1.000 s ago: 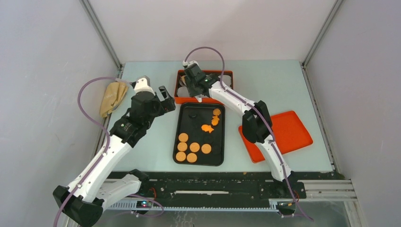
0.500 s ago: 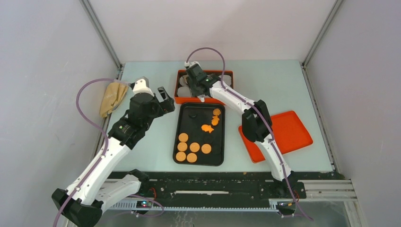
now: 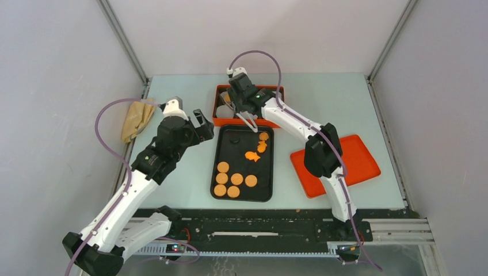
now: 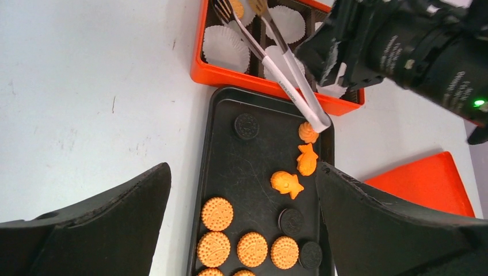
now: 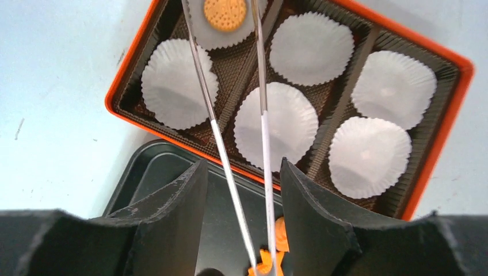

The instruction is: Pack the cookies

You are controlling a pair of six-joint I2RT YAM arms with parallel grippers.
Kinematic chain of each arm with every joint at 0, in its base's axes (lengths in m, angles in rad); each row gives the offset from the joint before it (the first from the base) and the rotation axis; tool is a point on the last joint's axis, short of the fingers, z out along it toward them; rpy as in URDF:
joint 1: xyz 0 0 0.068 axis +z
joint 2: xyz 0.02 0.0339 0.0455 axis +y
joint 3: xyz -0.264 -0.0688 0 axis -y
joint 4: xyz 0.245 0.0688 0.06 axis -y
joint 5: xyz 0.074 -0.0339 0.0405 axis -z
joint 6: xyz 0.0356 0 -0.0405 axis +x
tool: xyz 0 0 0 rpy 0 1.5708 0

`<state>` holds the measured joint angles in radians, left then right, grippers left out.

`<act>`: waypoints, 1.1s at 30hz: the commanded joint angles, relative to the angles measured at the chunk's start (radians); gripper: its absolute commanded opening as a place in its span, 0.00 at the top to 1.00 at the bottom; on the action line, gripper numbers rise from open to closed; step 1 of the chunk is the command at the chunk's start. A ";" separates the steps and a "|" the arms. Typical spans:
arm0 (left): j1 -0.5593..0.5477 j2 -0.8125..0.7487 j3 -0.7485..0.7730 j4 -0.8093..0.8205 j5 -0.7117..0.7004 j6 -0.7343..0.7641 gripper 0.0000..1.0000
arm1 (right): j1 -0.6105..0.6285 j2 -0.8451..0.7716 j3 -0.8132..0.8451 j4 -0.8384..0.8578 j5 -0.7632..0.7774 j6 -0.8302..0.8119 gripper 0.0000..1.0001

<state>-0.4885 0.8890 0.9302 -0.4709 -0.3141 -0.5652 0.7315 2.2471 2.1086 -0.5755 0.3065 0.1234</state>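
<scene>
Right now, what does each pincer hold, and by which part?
Right pincer: open, nothing held. Left pincer: open, nothing held.

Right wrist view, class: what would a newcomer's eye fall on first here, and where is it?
The orange box with its white paper cups fills the frame, and one round orange cookie lies in the cup at the top edge, between the two arms of the tongs. The right pincer is open over those tongs, their near end above the black tray, where more cookies lie.
</scene>
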 commanded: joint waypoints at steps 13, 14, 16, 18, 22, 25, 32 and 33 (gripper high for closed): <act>0.001 -0.012 -0.026 0.070 0.058 0.002 0.00 | 0.048 -0.234 -0.228 -0.035 0.153 -0.029 0.18; 0.001 -0.017 -0.030 0.070 0.058 -0.002 0.00 | 0.033 -0.185 -0.171 -0.067 0.152 -0.031 0.17; 0.001 -0.031 -0.039 0.069 0.054 -0.004 0.00 | 0.011 -0.104 -0.091 -0.079 0.168 -0.069 0.17; 0.001 -0.045 -0.047 0.064 0.042 -0.003 0.00 | -0.012 -0.018 0.005 -0.114 0.156 -0.090 0.16; 0.001 -0.048 -0.051 0.051 0.021 0.004 0.00 | -0.061 0.114 0.156 -0.172 0.077 -0.089 0.16; 0.001 -0.037 -0.048 0.039 0.004 0.006 0.00 | -0.072 0.139 0.167 -0.174 0.038 -0.088 0.15; 0.001 -0.002 -0.037 0.047 0.003 0.009 0.00 | -0.067 0.038 0.022 -0.066 0.090 -0.068 0.14; 0.001 0.004 -0.036 0.048 0.006 0.009 0.00 | -0.067 0.017 0.002 -0.053 0.109 -0.064 0.14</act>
<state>-0.4885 0.8745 0.8959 -0.4324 -0.2935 -0.5678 0.6510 2.3810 2.1658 -0.6891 0.3653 0.0536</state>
